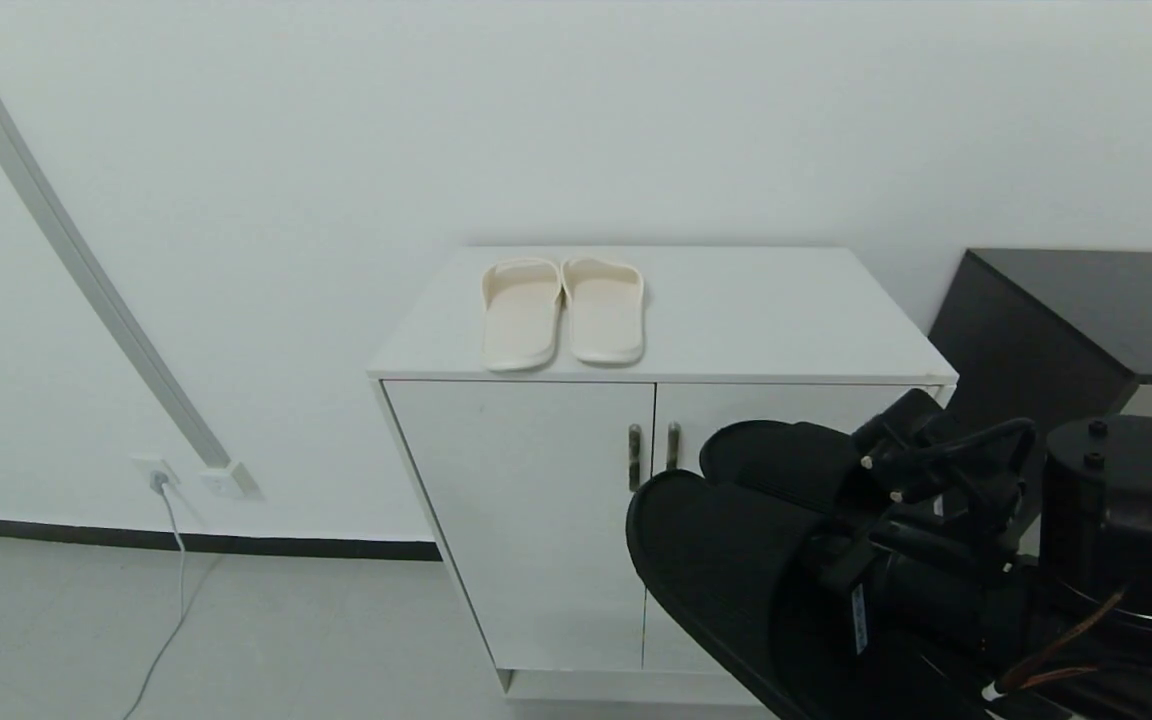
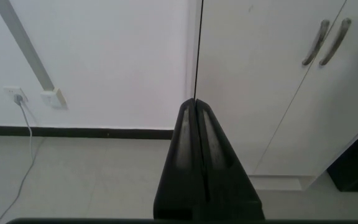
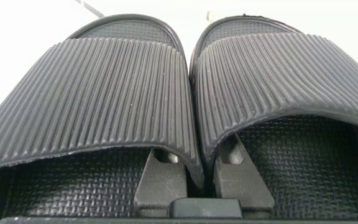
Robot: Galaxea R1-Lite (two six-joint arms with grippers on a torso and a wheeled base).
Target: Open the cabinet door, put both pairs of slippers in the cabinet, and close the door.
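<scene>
- Wall socket (image 1: 154, 470) with cable (image 1: 176, 560) trailing to the floor, well left of the cabinet; not part of the job.
- Left gripper (image 2: 195, 104): fingers pressed together, holding nothing. It hangs low, off the cabinet's left front corner, and looks like the free hand for the door.
- Cabinet (image 1: 521, 520): white, against the wall, both doors shut, so the opening step is not yet done.
- Pale slippers (image 1: 562, 312): side by side on the cabinet top, left of centre, toes to the wall. They lie clear of the doors, so the doors can swing first.
- Door handles (image 1: 635, 457): two upright bars meeting at the centre seam.
- Black slippers (image 1: 736, 560): the pair is carried in the air in front of the right-hand door, near the handles.
- Right gripper (image 3: 199, 165): clamped, one finger inside each slipper under the ribbed straps, pinching the two inner walls together. One grasp thus carries the whole pair.
- Dark table (image 1: 1086, 320): right of the cabinet, against the wall.
</scene>
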